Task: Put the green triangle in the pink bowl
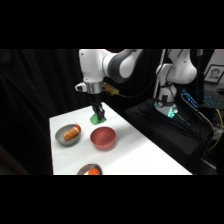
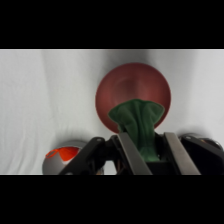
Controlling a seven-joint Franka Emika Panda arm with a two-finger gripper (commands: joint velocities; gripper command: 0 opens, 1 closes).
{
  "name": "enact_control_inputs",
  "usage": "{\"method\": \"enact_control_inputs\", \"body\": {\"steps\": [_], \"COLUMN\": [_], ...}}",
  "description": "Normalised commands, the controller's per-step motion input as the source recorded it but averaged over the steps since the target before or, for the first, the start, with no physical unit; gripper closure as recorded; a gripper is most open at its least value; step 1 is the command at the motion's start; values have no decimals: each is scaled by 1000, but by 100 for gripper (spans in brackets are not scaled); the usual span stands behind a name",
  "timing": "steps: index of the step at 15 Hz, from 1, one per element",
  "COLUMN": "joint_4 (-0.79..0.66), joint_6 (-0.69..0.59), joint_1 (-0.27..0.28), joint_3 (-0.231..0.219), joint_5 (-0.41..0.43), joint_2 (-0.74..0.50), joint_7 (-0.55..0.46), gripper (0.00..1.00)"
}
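With my tool [image 2: 147, 150] closed on the green triangle [image 2: 137, 125] near the table's [image 1: 145, 155] far edge, I'd carry it level toward the pink bowl [image 1: 103, 137], centre it over the rim, then open low so it can't bounce out.

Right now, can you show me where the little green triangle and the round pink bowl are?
Small bright green triangle [image 2: 137, 131]: wrist view, its front face between the fingers.
Round reddish-pink bowl [image 1: 103, 137]: side view, its inside bottom.

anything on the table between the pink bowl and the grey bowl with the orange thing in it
No, just bare white table between the pink bowl and the grey bowl, seen in the side view.
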Motion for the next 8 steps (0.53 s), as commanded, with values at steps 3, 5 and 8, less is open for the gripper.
{"method": "enact_control_inputs", "body": {"steps": [3,5,8], "joint_4": [193,121,88], "joint_6": [130,134,134], "joint_1": [-41,-46,-51], "joint_3": [-6,8,20], "joint_5": [155,178,185], "joint_2": [231,169,150], "joint_7": [-95,-118,-129], "gripper": [94,94,94]}}
